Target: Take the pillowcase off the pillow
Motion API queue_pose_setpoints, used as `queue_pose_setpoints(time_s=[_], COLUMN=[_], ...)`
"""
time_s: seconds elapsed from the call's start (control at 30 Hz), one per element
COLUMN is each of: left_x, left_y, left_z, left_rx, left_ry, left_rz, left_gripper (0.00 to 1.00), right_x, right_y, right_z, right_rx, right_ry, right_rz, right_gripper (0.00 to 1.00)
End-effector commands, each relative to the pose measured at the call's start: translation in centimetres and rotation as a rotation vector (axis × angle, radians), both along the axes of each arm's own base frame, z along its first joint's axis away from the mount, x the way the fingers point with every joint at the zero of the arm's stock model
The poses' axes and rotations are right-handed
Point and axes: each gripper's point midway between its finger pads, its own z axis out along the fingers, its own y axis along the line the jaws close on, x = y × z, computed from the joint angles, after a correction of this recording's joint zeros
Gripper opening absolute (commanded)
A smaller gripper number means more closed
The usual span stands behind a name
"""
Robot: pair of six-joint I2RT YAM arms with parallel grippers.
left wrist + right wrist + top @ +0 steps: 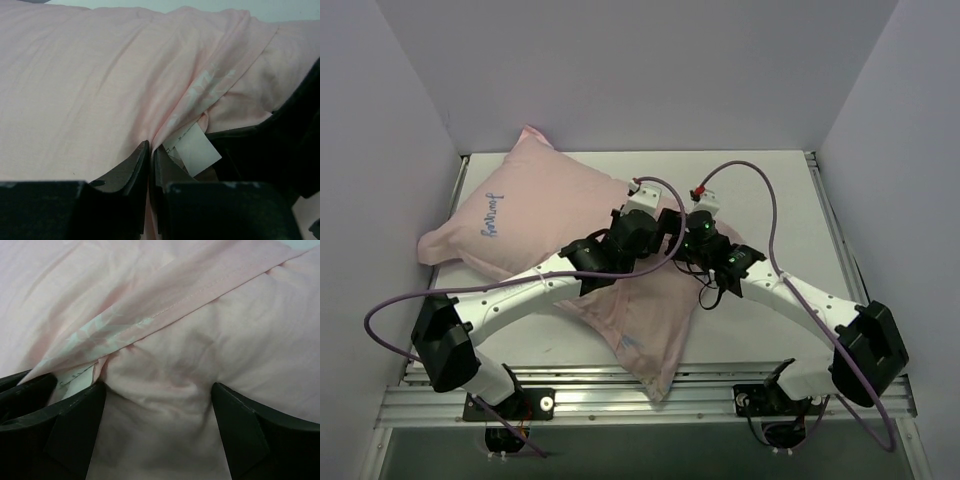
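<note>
The pillowcase [520, 220], pale pink with small blue script, lies diagonally across the table. It still covers the pillow, which is hidden inside it. My left gripper [665, 240] rests on the cover near its middle right. In the left wrist view its jaws [151, 147] are shut on a pinched fold of the pale pink fabric [90, 75], next to a white care tag [197, 150]. My right gripper [692, 248] is right beside it. It is open [157, 387] and pressed onto the cover, with a bulge of fabric [165, 390] between its fingers, just below a stitched hem [190, 295].
White walls [400, 120] close in the table on the left, back and right. The table's metal front rail [640, 405] runs along the near edge. Purple cables [770, 215] loop above both arms. A corner of the cover [655, 380] hangs at the front edge.
</note>
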Motion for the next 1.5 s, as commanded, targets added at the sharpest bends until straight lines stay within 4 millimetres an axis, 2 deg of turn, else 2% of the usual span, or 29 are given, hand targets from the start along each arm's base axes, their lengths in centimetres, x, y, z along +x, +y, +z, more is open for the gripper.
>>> queue_pose_setpoints(time_s=[0.0,0.03,0.13,0.17,0.23,0.3,0.33,0.4,0.43,0.53,0.57,0.63,0.7,0.77,0.83,0.87,0.9,0.97,1.0,1.03,1.1,1.13,1.2,1.23,1.27,1.33,1.43,1.47], left_x=[0.3,0.5,1.1,1.1,1.5,1.4,1.4,1.5,1.5,1.3,1.2,1.3,1.3,1.3,1.1,1.0,0.8,0.5,0.3,0.0,-0.2,-0.4,-0.6,-0.7,-0.9,-1.0,-1.3,-1.4], left_y=[1.4,1.9,4.0,4.7,6.2,7.2,7.6,8.5,8.7,9.6,9.8,10.3,10.8,10.4,9.6,8.5,8.1,6.6,6.2,5.6,5.1,4.8,4.5,4.4,4.3,4.3,4.5,4.7], left_z=[0.6,0.3,-1.2,-1.8,-3.0,-3.8,-4.1,-4.4,-4.2,-3.5,-3.2,-3.0,-3.4,-3.9,-4.3,-4.5,-5.0,-5.2,-5.4,-5.3,-5.7,-5.7,-5.9,-6.0,-6.1,-6.3,-6.6,-6.8], left_rx=[-0.053,-0.056,-0.043,-0.033,-0.042,-0.039,-0.044,-0.038,-0.040,-0.030,-0.036,-0.035,-0.031,-0.041,-0.061,-0.094,-0.110,-0.142,-0.148,-0.149,-0.142,-0.139,-0.140,-0.143,-0.147,-0.149,-0.157,-0.153], left_ry=[-0.001,0.005,0.024,0.039,0.068,0.091,0.100,0.110,0.110,0.098,0.088,0.081,0.091,0.110,0.127,0.148,0.160,0.166,0.170,0.171,0.179,0.180,0.183,0.183,0.183,0.184,0.186,0.189], left_rz=[0.037,0.052,0.123,0.143,0.198,0.228,0.245,0.277,0.286,0.306,0.309,0.316,0.325,0.306,0.280,0.242,0.229,0.192,0.186,0.170,0.159,0.152,0.149,0.145,0.143,0.145,0.156,0.157], left_gripper=[0.17,0.17,0.17,0.17,0.17,0.17,0.16,0.16,0.16,0.15,0.13,0.13,0.12,0.12,0.12,0.12,0.12,0.12,0.12,0.12,0.12,0.12,0.12,0.12,0.12,0.12,0.12,0.12], right_x=[0.8,0.6,-0.1,-0.6,-1.7,-2.8,-4.1,-5.1,-6.5,-8.2,-8.7,-9.0,-9.1,-8.4,-7.5,-7.1,-6.1,-5.4,-4.9,-3.9,-2.9,-2.0,-1.2,-0.6,-0.2,0.4,1.6,1.7], right_y=[-0.2,-0.5,-3.4,-4.3,-6.7,-8.3,-9.5,-10.8,-12.0,-14.5,-15.4,-17.8,-18.8,-18.2,-15.7,-15.0,-14.0,-12.9,-12.7,-12.1,-11.6,-10.9,-9.8,-9.2,-8.4,-7.9,-7.7,-8.0], right_z=[-2.2,-3.0,-6.1,-6.7,-8.1,-8.6,-10.2,-10.6,-12.2,-12.8,-12.3,-12.1,-12.0,-11.5,-10.4,-9.9,-8.0,-6.4,-5.4,-3.1,-1.8,0.1,0.3,1.5,0.8,0.8,-0.3,-1.7], right_rx=[-0.054,-0.077,-0.195,-0.225,-0.300,-0.319,-0.343,-0.296,-0.308,-0.250,-0.217,-0.200,-0.163,-0.162,-0.102,-0.099,-0.073,-0.088,-0.092,-0.094,-0.115,-0.100,-0.109,-0.100,-0.123,-0.145,-0.182,-0.207], right_ry=[0.035,0.048,0.095,0.112,0.141,0.161,0.201,0.228,0.272,0.325,0.312,0.326,0.338,0.335,0.317,0.308,0.267,0.245,0.227,0.179,0.158,0.125,0.140,0.126,0.144,0.145,0.161,0.186], right_rz=[-0.076,-0.092,-0.181,-0.201,-0.252,-0.281,-0.283,-0.315,-0.323,-0.395,-0.420,-0.491,-0.506,-0.454,-0.344,-0.304,-0.274,-0.235,-0.234,-0.228,-0.226,-0.214,-0.190,-0.185,-0.174,-0.180,-0.214,-0.226], right_gripper=[0.80,0.69,0.40,0.19,0.00,0.00,0.00,0.00,0.00,0.00,0.00,0.00,0.00,0.00,0.00,0.00,0.00,0.00,0.02,0.11,0.26,0.43,0.58,0.67,0.71,0.79,0.80,0.80])
